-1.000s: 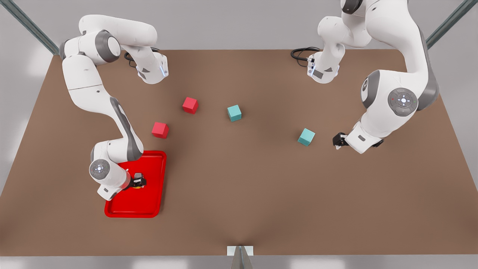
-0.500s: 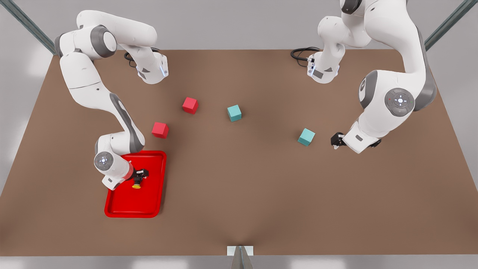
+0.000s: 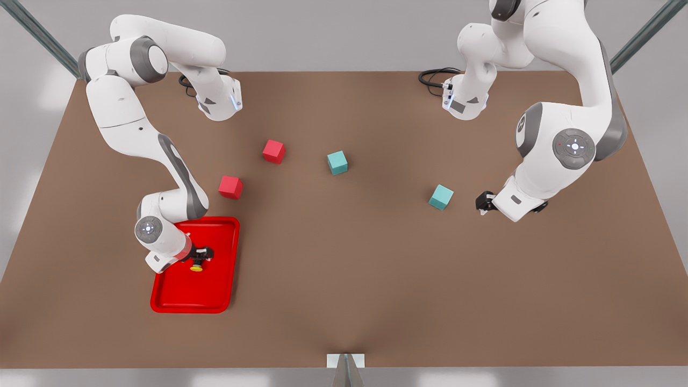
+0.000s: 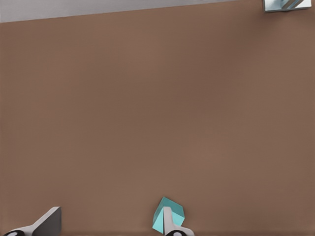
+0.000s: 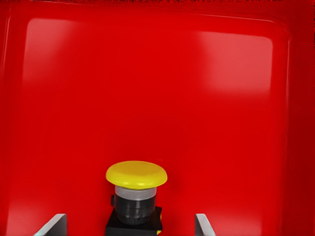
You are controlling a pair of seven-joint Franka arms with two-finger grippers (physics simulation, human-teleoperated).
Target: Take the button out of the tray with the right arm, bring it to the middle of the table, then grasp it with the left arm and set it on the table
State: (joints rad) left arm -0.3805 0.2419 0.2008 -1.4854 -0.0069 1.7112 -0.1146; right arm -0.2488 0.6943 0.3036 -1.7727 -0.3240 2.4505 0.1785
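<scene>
The button (image 3: 196,265), with a dark body and a round yellow cap (image 5: 136,175), lies on its side in the glossy red tray (image 3: 215,293) at the front view's left, on the brown table (image 3: 344,269). My right gripper (image 3: 201,256) hovers over it, open. Its fingertips (image 5: 55,224) stand wide on either side of the button's body without touching it. My left gripper (image 3: 482,203) hangs open above the table at the front view's right, beside a teal cube (image 3: 441,196). One of its fingertips (image 4: 171,222) partly covers that cube (image 4: 157,221).
Two red cubes (image 3: 273,151) (image 3: 230,187) lie beyond the tray. A second teal cube (image 3: 337,162) sits near the table's middle. A small white bracket (image 3: 345,360) marks the near edge.
My right wrist has pulled back toward the tray's far end, uncovering the button's yellow cap. The left arm has drifted slightly toward the front view's left.
</scene>
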